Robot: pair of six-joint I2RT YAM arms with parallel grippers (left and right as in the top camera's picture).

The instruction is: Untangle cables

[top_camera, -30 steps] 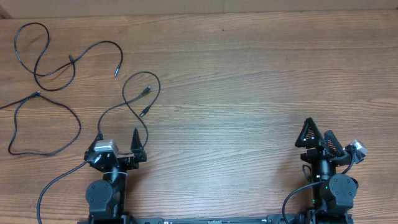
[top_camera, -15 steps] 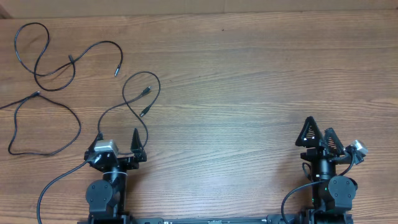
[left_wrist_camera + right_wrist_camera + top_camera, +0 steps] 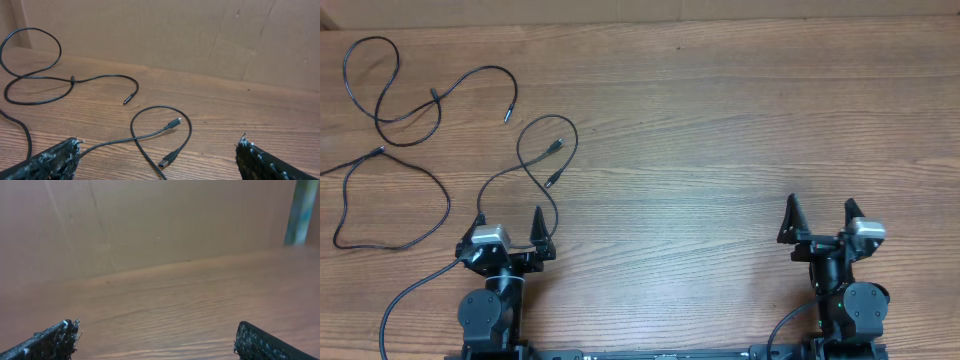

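Left gripper (image 3: 509,222): jaws spread wide, nothing between them. Right gripper (image 3: 819,215): likewise spread and empty, facing only bare brown wood-grain table (image 3: 720,120).

Just ahead of the left fingers lies the thin black looped cable with two small plug ends (image 3: 519,152). Its tails run back toward that gripper. The loop crosses itself once, with both plugs off to its right side. Long axis roughly straight out from the left gripper.

Farther out and to the left sprawl two long thin black strands (image 3: 485,68), well apart from the right gripper. Whether they touch each other, cannot tell.

Judgement: left arm far nearer, a short forward reach onto the loop. Right arm would have to cross the table.
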